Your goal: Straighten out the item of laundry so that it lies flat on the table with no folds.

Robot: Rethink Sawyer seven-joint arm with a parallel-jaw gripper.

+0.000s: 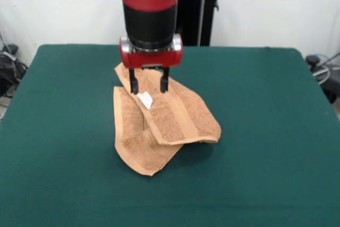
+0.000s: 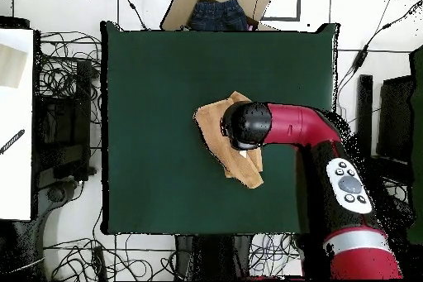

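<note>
Here the towel [image 1: 162, 126] lies a little left of the middle of the table [image 1: 265, 131] in the front view, and it is plainly not flat. A long flap with a woven border band is folded over the rest and runs from the far left corner down to the near right. Beneath it a second layer spreads to the left and comes to a point at the near edge. A small white tag [image 1: 145, 100] sits on the fold line, near the far end of the flap.

The gripper [image 1: 149, 85] hangs straight down from the red and black arm [image 1: 151, 14], right over the far part of the towel. Its two dark fingers [image 1: 133, 82] stand apart with a moderate gap, and orange cloth shows between them; they hold nothing. The tips hover well above the towel, near the tag in the front view, and do not touch the cloth.

From overhead, the arm [image 2: 297, 123] reaches in from the right and its wrist hides the middle of the towel [image 2: 213, 121], so only the cloth's left part and a near corner show on the table [image 2: 149, 88].
</note>
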